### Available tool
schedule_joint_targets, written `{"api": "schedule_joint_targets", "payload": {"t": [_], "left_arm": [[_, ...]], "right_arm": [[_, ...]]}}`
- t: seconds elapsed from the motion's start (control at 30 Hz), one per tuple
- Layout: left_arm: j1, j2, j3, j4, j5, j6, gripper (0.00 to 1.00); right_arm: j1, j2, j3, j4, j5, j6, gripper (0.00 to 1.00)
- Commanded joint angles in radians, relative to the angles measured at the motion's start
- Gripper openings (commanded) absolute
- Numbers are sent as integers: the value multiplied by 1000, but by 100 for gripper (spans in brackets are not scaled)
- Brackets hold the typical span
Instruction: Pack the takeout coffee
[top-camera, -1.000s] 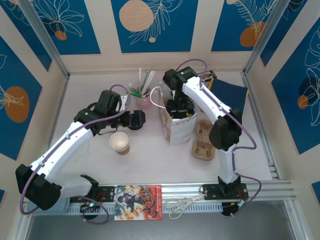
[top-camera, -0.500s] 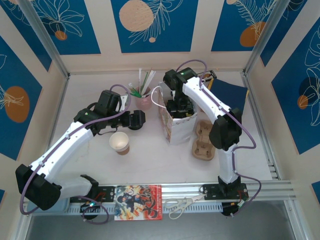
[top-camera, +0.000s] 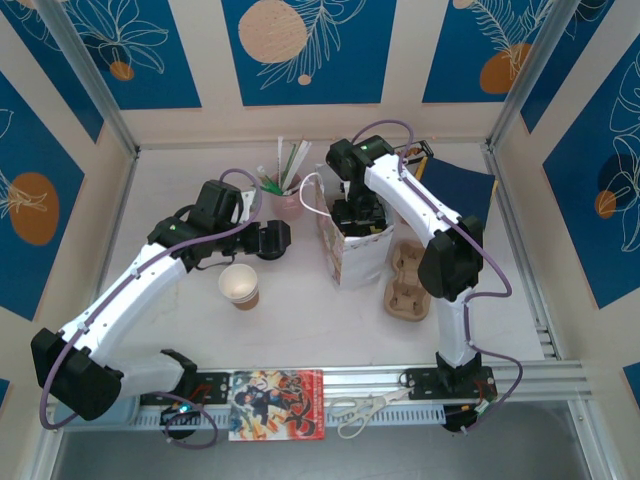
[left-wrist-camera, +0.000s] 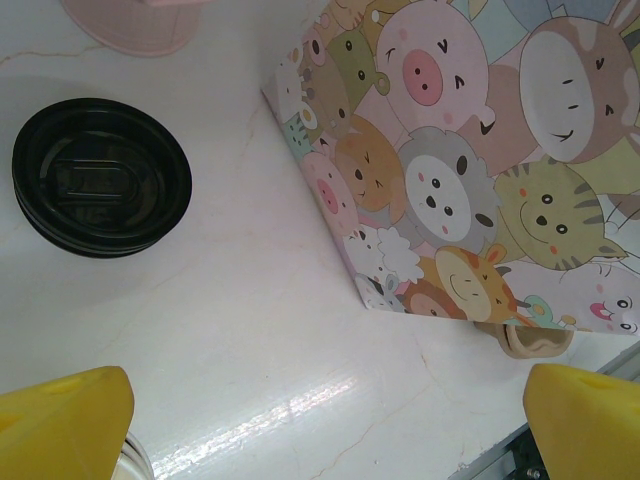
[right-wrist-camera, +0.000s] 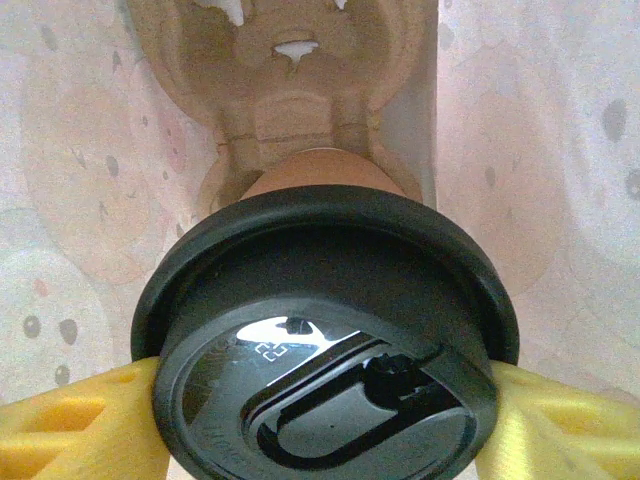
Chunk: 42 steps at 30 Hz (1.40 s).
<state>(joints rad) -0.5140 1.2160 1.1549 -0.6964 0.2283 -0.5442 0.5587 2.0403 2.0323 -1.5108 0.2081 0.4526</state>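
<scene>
An open takeout coffee cup (top-camera: 240, 285), kraft-brown with a pale inside, stands on the table. My left gripper (top-camera: 272, 240) hovers open just behind and to the right of it, with bare table between its yellow fingers (left-wrist-camera: 60, 425). A black lid (left-wrist-camera: 100, 175) lies on the table ahead of it. My right gripper (top-camera: 358, 212) reaches down into the cartoon-animal paper bag (top-camera: 350, 262). It is shut on a second brown cup with a black lid (right-wrist-camera: 325, 350), its yellow fingers (right-wrist-camera: 70, 430) pressing both sides of the lid. A pulp carrier (right-wrist-camera: 290, 90) lies in the bag below.
A pink cup of straws (top-camera: 287, 195) stands left of the bag. A pulp cup carrier (top-camera: 407, 280) lies right of the bag, and a dark blue folder (top-camera: 455, 185) at the back right. A magazine (top-camera: 277, 404) and scissors (top-camera: 360, 408) rest on the near rail.
</scene>
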Motion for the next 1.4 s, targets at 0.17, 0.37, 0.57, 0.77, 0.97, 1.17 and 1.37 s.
{"api": "schedule_joint_targets", "payload": {"t": [0.17,0.37,0.57,0.77,0.97,1.17,1.37], "left_arm": [[14,9,16,-17,13,-5,100],[14,9,16,-18,12,-4,100],[14,9,16,-15,13,-5,100],[14,10,15,-12,17,-8,100],[14,10,11,-11,19,-8,100],[14,8,9,-11,19,-6,100],[14,6,8,-12,19,-5,100]], "right_arm": [[-3,13,-14,-7,-27,-15,70],[-3,11,-13,-6,-27,-12,70],[0,3,-14,-15,-26,-6,70],[6,-10,-14,-24,-24,-1,70],[13,-16,-15,-30,-27,6,70],[19,-18,-15,-32,-24,11,70],[18,-22,-27,-30,-20,12,70]]}}
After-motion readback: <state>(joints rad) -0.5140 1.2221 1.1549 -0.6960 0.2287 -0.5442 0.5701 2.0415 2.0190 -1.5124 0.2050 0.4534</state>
